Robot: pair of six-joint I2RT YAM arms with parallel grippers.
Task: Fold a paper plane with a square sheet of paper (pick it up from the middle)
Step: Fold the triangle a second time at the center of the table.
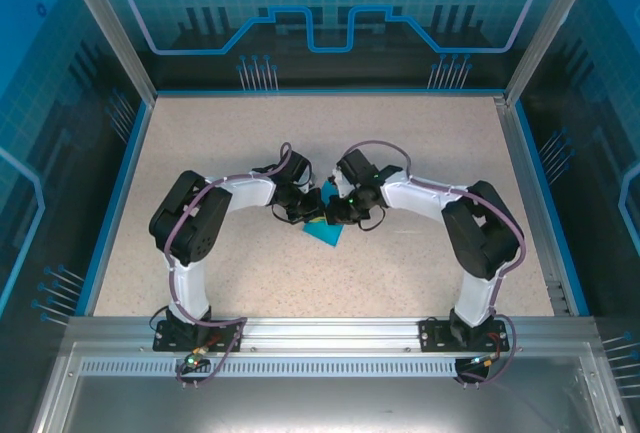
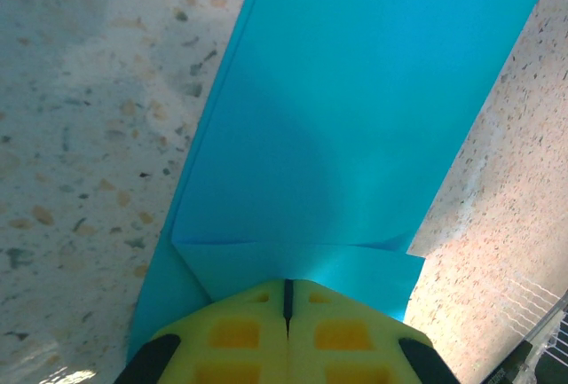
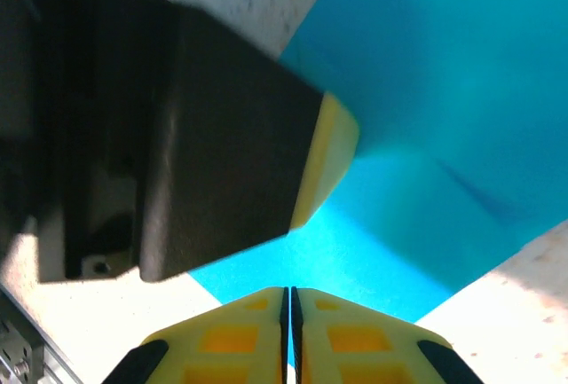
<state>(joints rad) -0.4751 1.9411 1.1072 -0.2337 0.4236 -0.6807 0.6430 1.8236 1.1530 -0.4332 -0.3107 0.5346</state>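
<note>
Everywhere bare table (image 1: pixel 420 153) past paper (image 1: pixel 323 235) edges.

smooth matt paper sheet (image 2: pixel 355 118), speckled grainy table (image 2: pixel 80 136)

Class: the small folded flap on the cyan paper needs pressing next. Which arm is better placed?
Probably left: the left tool, shut, sits right at the flap; the right tool, slightly open, looks blocked by it.

Free speckled beige desk (image 1: pixel 200 153) on every side; centre blocked by black-and-yellow left tool (image 1: pixel 312 215) and right tool (image 1: pixel 338 215), close together over folded cyan-blue paper sheet (image 1: pixel 325 234).
</note>
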